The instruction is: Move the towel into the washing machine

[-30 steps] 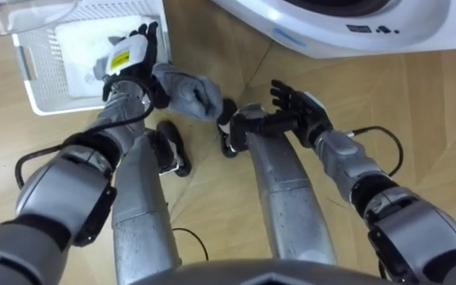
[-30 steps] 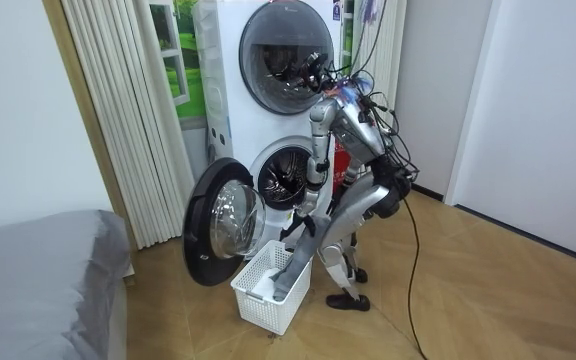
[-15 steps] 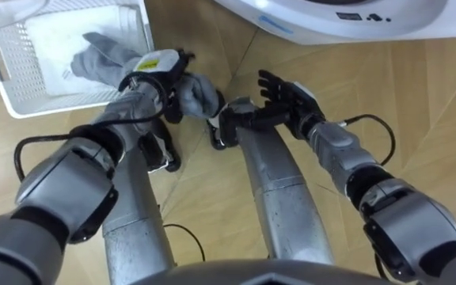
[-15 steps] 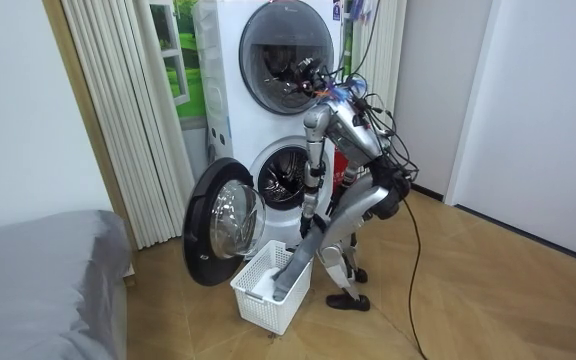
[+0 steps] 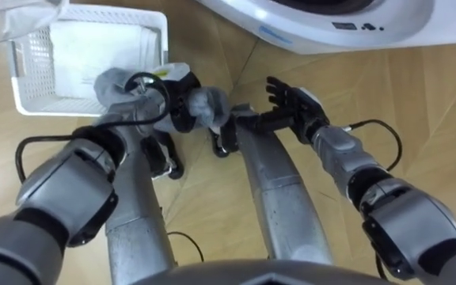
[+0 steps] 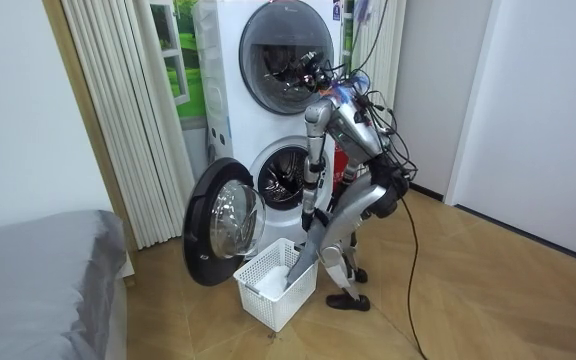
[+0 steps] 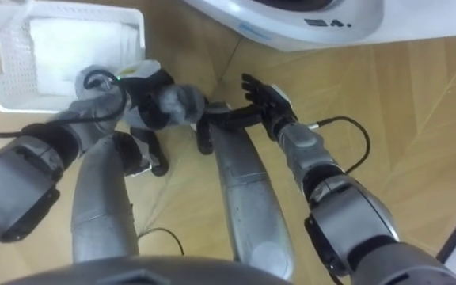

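Towel [image 5: 210,103], grey, sat bunched in the curled fingers of the left hand [image 5: 172,91], with the right hand [image 5: 293,104] spread just beside it, over wooden floor [image 5: 434,103] between laundry basket [image 5: 22,104] and washing machine [image 5: 331,28].

Eyes look down; distant room view shares the washing machine [image 5: 307,32].

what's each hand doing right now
left hand: shut on the grey towel
right hand: open, fingers spread, holding nothing
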### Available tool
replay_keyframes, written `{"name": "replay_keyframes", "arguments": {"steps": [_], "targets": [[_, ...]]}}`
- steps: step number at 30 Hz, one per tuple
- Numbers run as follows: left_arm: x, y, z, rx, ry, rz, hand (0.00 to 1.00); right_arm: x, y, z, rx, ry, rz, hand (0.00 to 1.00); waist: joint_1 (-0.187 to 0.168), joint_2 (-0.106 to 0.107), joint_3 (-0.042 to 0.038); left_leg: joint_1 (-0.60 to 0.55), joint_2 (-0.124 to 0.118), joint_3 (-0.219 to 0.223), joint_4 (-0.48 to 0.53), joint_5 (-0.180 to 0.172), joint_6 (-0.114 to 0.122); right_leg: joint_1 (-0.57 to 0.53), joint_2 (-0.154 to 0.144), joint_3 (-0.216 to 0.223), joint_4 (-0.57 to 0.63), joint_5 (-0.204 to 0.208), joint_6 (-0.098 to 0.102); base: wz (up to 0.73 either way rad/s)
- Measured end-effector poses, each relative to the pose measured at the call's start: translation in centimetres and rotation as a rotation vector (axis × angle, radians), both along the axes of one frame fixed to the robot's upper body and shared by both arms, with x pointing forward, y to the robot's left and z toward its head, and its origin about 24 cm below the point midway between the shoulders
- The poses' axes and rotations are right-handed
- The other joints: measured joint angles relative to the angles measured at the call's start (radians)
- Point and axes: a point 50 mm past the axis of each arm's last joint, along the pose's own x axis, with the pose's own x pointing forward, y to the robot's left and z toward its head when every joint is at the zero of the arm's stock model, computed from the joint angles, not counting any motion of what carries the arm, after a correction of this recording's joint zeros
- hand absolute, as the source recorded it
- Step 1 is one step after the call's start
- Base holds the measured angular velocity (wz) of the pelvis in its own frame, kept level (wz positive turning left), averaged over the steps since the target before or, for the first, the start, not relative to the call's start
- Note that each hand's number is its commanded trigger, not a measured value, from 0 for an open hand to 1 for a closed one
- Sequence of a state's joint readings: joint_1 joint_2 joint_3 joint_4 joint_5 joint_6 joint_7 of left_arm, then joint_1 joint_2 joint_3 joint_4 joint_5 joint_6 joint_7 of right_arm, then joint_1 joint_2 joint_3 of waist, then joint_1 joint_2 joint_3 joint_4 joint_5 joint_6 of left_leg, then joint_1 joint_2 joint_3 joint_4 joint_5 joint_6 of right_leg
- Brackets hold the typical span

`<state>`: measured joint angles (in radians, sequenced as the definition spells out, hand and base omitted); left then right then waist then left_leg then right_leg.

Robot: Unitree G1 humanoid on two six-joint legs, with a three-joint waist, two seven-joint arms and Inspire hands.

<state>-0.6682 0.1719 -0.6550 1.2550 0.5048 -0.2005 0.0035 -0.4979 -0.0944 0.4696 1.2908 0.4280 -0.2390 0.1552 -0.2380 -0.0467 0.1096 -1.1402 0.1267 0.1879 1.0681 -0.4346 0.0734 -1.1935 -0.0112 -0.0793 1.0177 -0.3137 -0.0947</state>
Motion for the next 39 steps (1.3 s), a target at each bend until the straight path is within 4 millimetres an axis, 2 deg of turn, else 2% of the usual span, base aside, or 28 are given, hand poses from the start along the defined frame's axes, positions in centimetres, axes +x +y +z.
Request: {"name": "replay_keyframes", "arguments": {"steps": [4, 8, 11, 13, 18, 20, 22, 25, 29, 34, 39], "targets": [[-0.6, -0.7, -0.6, 0.009, 0.016, -0.034, 1.0, -0.6, 0.0, -0.6, -0.018, 0.032, 0.001, 0.0, 0.006, 0.003, -0.0014, 0.047, -0.001, -0.001, -0.03, 0.003, 0.001, 0.053, 0.0, -0.006, -0.034, 0.003, 0.004, 0.01], [-0.9, -1.6, -0.7, -0.017, -0.012, -0.042, 1.0, -1.6, -0.5, -1.4, -0.037, 0.058, -0.031, 0.0, 0.036, 0.013, -0.0062, 0.091, -0.004, 0.001, -0.068, 0.009, 0.004, 0.098, 0.0, -0.006, -0.075, 0.009, 0.012, 0.0], [-0.8, -1.4, -0.7, -0.04, -0.041, -0.01, 1.0, -2.1, -0.9, -1.8, -0.048, 0.076, -0.037, 0.0, 0.053, 0.021, -0.0078, 0.124, -0.006, 0.004, -0.088, 0.011, 0.004, 0.132, 0.001, -0.004, -0.096, 0.012, 0.015, 0.0], [-0.7, -1.0, -0.6, -0.055, -0.057, 0.022, 1.0, -2.3, -1.1, -1.9, -0.055, 0.092, -0.039, 0.0, 0.058, 0.024, -0.0082, 0.152, -0.017, 0.004, -0.106, 0.016, 0.003, 0.157, -0.007, -0.005, -0.104, 0.012, 0.016, 0.04], [-0.4, -0.4, -0.1, -0.122, -0.141, 0.111, 1.0, -3.0, -1.8, -2.4, -0.069, 0.118, -0.051, 0.0, 0.088, 0.036, -0.0104, 0.23, -0.019, 0.01, -0.141, 0.023, 0.002, 0.231, -0.008, -0.007, -0.135, 0.013, 0.017, 0.01], [-0.2, -0.2, 0.3, -0.18, -0.167, 0.169, 1.0, -3.1, -2.1, -2.4, -0.077, 0.12, -0.053, 0.0, 0.1, 0.037, -0.0107, 0.252, -0.022, 0.011, -0.15, 0.026, 0.001, 0.251, -0.01, -0.006, -0.139, 0.013, 0.017, 0.04], [0.4, -0.4, 1.2, -0.261, -0.211, 0.222, 1.0, -3.4, -2.5, -2.6, -0.092, 0.127, -0.05, 0.0, 0.106, 0.041, -0.0109, 0.277, -0.036, 0.005, -0.178, 0.04, 0.001, 0.278, -0.022, -0.013, -0.153, 0.015, 0.017, 0.17], [0.5, -0.3, 1.5, -0.384, -0.221, 0.302, 1.0, -3.7, -2.4, -2.8, -0.105, 0.134, -0.029, 0.0, 0.116, 0.041, -0.0108, 0.313, -0.038, 0.005, -0.2, 0.046, -0.002, 0.313, -0.022, -0.014, -0.174, 0.021, 0.015, 0.03], [0.2, -1.2, 1.8, -0.567, -0.215, 0.393, 1.0, -3.5, -2.1, -2.6, -0.142, 0.117, 0.011, 0.0, 0.138, 0.041, -0.0111, 0.325, -0.037, 0.005, -0.211, 0.048, -0.004, 0.326, -0.02, -0.015, -0.187, 0.022, 0.016, 0.0], [0.0, -2.6, 2.1, -0.682, -0.185, 0.389, 1.0, -2.6, -1.5, -2.0, -0.151, 0.075, 0.053, 0.0, 0.169, 0.039, -0.0137, 0.323, -0.037, 0.003, -0.214, 0.05, -0.005, 0.328, -0.02, -0.02, -0.194, 0.022, 0.016, 0.01], [-0.2, -3.1, 2.2, -0.793, -0.1, 0.39, 1.0, -1.6, -1.0, -1.2, -0.146, 0.048, 0.076, 0.0, 0.181, 0.031, -0.0191, 0.327, -0.041, 0.001, -0.21, 0.054, -0.005, 0.332, -0.026, -0.023, -0.189, 0.022, 0.016, 0.02]]}}
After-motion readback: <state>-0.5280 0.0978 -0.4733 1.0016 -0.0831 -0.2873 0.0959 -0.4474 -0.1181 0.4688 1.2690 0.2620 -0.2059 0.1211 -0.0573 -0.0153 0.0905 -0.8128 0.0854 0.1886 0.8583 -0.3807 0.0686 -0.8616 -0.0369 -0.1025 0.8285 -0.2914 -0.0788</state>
